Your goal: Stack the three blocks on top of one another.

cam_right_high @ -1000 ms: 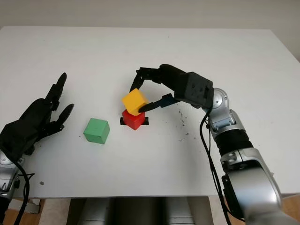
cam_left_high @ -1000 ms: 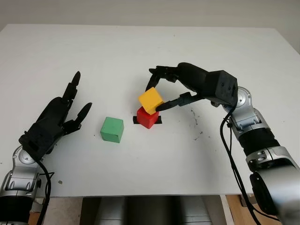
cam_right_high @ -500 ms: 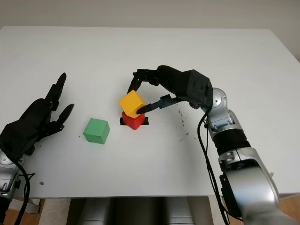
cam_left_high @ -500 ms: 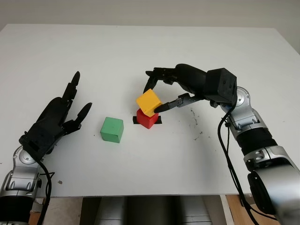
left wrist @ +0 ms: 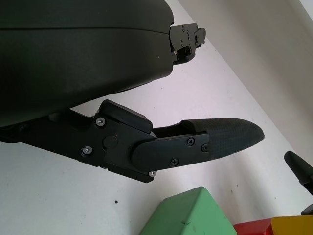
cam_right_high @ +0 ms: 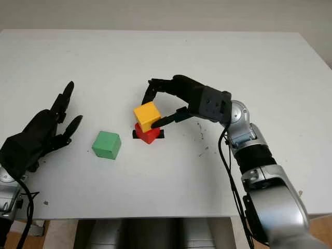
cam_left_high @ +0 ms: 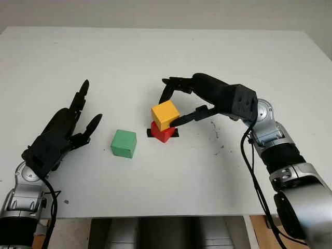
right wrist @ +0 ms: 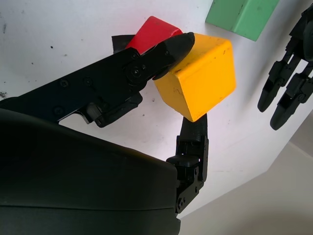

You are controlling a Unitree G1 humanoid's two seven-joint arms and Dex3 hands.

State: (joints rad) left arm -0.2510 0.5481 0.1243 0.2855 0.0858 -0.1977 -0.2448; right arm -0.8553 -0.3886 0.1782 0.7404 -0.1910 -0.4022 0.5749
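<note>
Near the middle of the head-camera frame, the yellow block (cam_left_high: 165,115) sits on top of the red block (cam_left_high: 163,133), turned slightly so its edges do not line up with the block below; whether its full weight is down on the red one cannot be told. The red block stands on a small black patch (cam_left_high: 174,133) marked on the white surface (cam_left_high: 155,52). The right hand (cam_left_high: 182,105) comes in from the right of the frame and grips the yellow block, one finger curling over its far side and another fingertip (cam_left_high: 176,121) pressed against its near right face. In the right wrist view the same grasp shows close up: a black finger (right wrist: 171,49) lies against one face of the yellow block (right wrist: 200,78) with a second finger on the opposite side, and the red block (right wrist: 151,32) peeks out behind. The green block (cam_left_high: 124,143) sits alone on the surface just left of the stack, well apart from both hands. The left hand (cam_left_high: 59,132) is open at the left of the frame, near the green block but not touching it. A few dark specks (cam_left_high: 217,136) mark the surface to the right of the stack.
</note>
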